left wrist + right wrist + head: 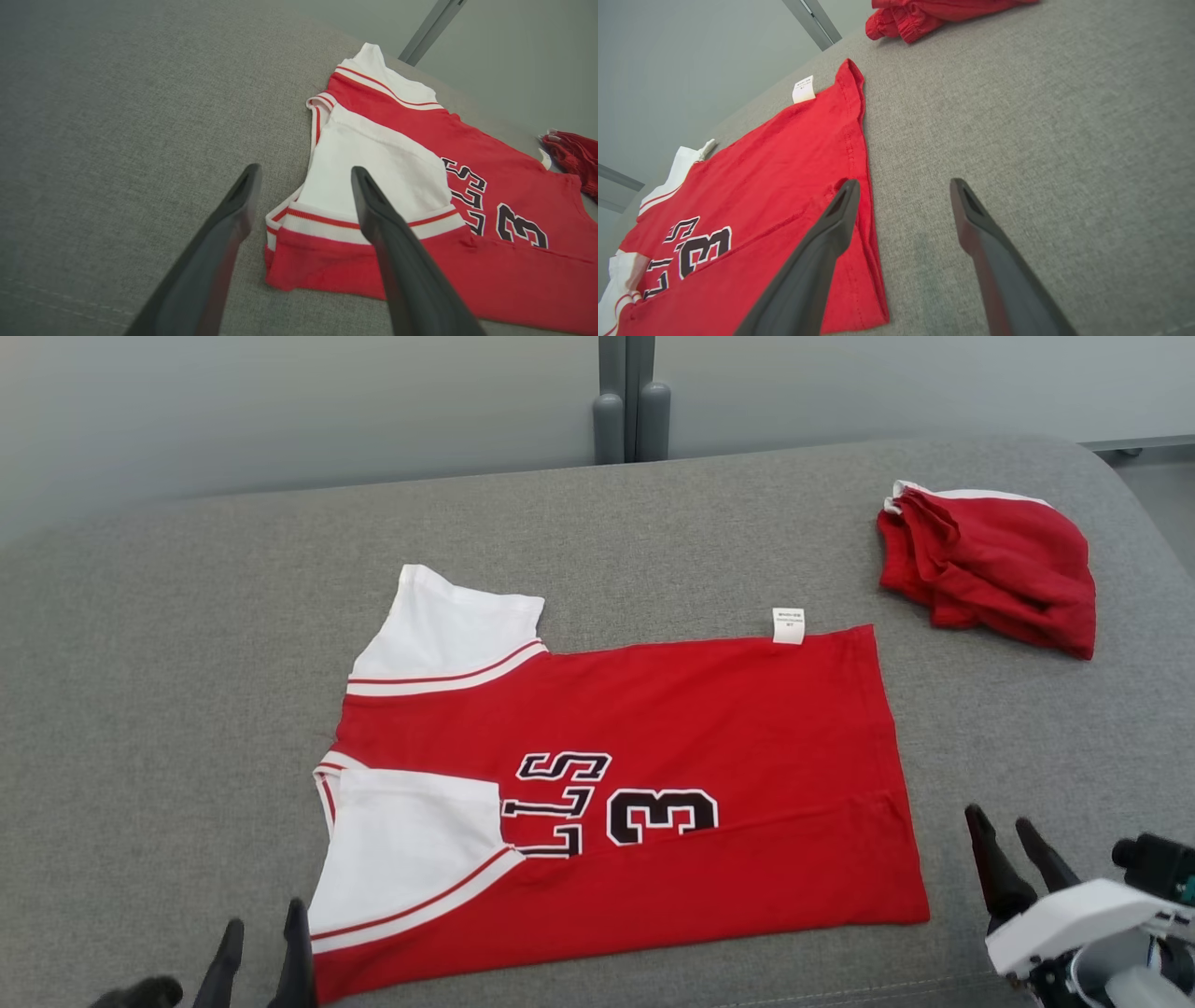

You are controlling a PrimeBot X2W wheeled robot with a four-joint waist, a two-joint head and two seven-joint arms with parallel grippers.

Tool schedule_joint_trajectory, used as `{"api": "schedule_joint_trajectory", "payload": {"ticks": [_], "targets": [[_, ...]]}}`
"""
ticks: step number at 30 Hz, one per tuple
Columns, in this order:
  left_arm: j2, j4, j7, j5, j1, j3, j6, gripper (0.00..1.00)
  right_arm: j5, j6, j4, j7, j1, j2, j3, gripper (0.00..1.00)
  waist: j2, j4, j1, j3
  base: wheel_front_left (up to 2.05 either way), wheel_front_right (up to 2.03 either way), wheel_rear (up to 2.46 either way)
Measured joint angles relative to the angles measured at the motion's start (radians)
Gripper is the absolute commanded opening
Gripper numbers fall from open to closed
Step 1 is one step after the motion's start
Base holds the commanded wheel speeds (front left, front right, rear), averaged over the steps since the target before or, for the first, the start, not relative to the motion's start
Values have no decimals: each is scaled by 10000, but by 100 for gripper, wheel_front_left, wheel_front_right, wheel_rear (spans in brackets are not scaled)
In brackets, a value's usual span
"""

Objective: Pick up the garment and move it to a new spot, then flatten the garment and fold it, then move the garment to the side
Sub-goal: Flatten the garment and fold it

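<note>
Jersey (653, 784) flat on grey cushion (140, 709), left gripper (265, 919) wide by sleeve edge, right gripper (1001, 819) wide beside hem

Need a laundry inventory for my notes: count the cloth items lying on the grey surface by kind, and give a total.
Red and white jersey, spread flat: 1
Bunched red garment, far right: 1
Total: 2

The left claw (263, 920) and right claw (1001, 819) both hover, jaws wide apart.
</note>
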Motion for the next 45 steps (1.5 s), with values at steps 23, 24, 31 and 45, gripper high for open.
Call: {"api": "schedule_joint_trajectory", "payload": {"ticks": [23, 24, 31, 45], "targets": [[688, 963, 3519, 2414, -7005, -2493, -171, 100, -1699, 142, 163, 3196, -5574, -1198, 1511, 100, 0, 143, 0, 2080, 0, 0, 0], [646, 1112, 3655, 2464, -7241, -2497, -169, 100, -1703, 190, 219, 3315, -5734, -1177, 1547, 100, 0, 149, 0, 2207, 0, 0, 0], [491, 2077, 4406, 2698, -8820, -2426, -82, 100, -1875, 314, 525, 3944, -6727, -848, 1937, 100, 0, 103, 0, 3089, 0, 0, 0], [575, 3714, 4669, 3074, -10564, -1925, 2, 100, -2113, 558, 965, 4278, -7958, -351, 2454, 100, 0, -565, 1, 4265, 0, 0, 0]]}}
